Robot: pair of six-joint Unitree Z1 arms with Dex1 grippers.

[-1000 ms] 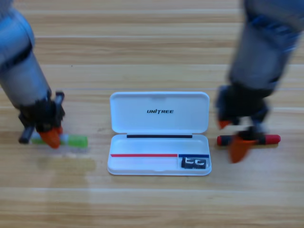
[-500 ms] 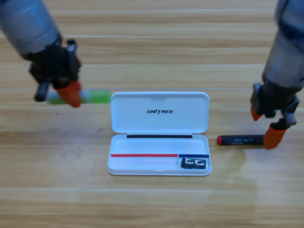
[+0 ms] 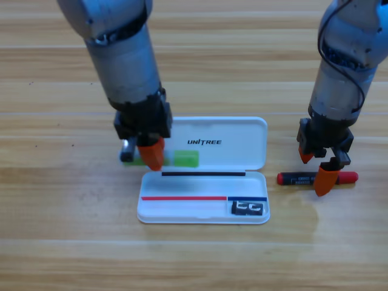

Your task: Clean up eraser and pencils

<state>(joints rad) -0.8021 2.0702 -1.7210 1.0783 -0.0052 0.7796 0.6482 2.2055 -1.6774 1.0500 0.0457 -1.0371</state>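
Over white case (image 3: 203, 173) lid: pale green pencil (image 3: 182, 159), bright green end, gripped by left end effector (image 3: 150, 154); right end effector (image 3: 320, 167) open astride red-black pencil (image 3: 316, 178).

The left arm comes in from about 11 o'clock and slants down toward the middle of the view. Its left end effector (image 3: 147, 153) points down, its orange jaws closed on the green pencil (image 3: 182, 159), which lies level. The right arm enters from about 1 o'clock and drops nearly straight. Its right end effector (image 3: 316, 167) points down too, one jaw toward 10 o'clock and the other toward 4 o'clock, spread apart.
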